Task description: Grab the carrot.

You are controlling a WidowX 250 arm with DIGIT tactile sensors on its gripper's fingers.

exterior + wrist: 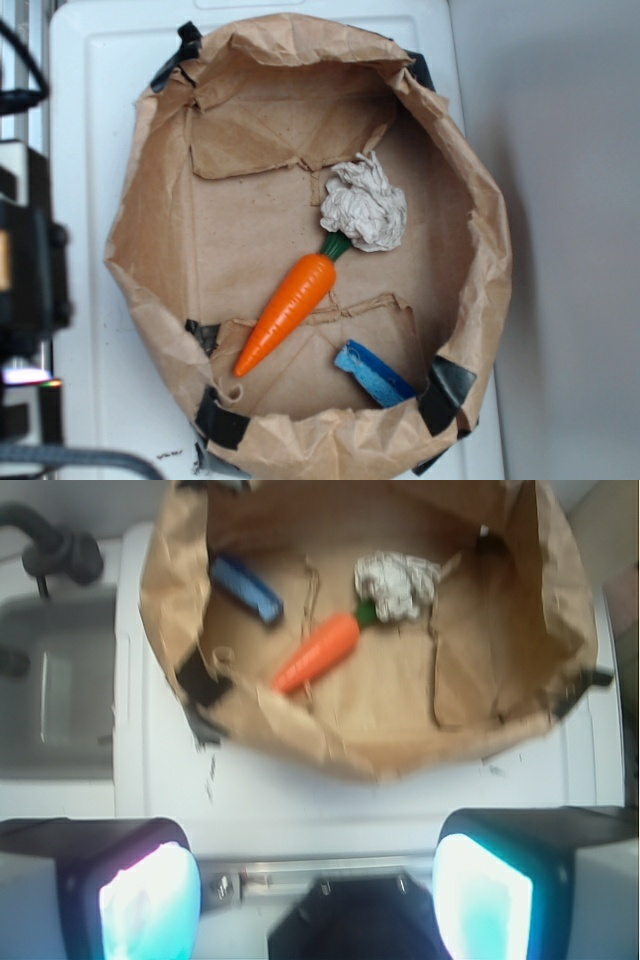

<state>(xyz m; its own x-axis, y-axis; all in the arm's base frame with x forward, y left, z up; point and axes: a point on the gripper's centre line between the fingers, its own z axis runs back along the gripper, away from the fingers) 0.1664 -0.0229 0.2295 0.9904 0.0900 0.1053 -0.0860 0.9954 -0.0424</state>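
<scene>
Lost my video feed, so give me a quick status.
Gripper open, outside the paper bag. Carrot lying free on bag floor. Paper ball touching its stem; blue strip apart.

The carrot's [288,306] stem top hides under the paper ball [364,206]. In the wrist view the tool's [318,895] fingers [145,900] run off the bottom edge, blurred.

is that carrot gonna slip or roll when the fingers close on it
Probably slippery: the carrot looks glossy and smooth. Its round, tapered body may squirt toward the thin tip or roll in an arc. It looks like stiff plastic, so it likely won't bend. Its stem touches the paper ball, which may get nudged.
</scene>
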